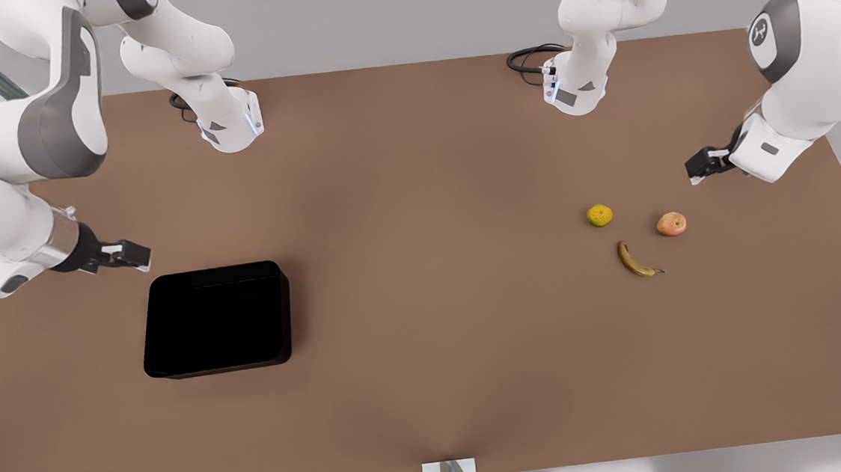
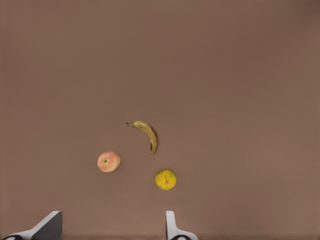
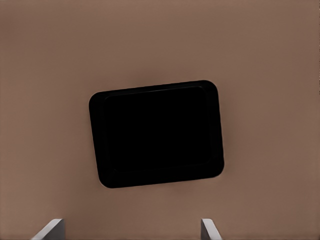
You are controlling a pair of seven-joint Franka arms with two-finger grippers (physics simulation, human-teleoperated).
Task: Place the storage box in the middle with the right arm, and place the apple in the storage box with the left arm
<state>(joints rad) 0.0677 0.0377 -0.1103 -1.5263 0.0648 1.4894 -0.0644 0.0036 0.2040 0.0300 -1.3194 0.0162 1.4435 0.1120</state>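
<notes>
The black storage box [image 1: 217, 319] [image 3: 157, 134] lies empty on the brown table toward the front view's left. My right gripper [image 1: 138, 255] [image 3: 130, 229] hovers open above the table just beyond the box's far left corner, touching nothing. The pinkish-red apple [image 1: 672, 224] [image 2: 108, 162] rests on the table at the front view's right. My left gripper [image 1: 702, 166] [image 2: 111, 227] hangs open in the air a short way beyond the apple, apart from it.
A yellow-green round fruit [image 1: 600, 215] [image 2: 165, 179] and a brown-spotted banana [image 1: 636, 260] [image 2: 147, 134] lie close to the apple. Both arm bases [image 1: 232, 127] [image 1: 574, 89] stand at the table's far edge. Bare tabletop [image 1: 430, 265] stretches between box and fruits.
</notes>
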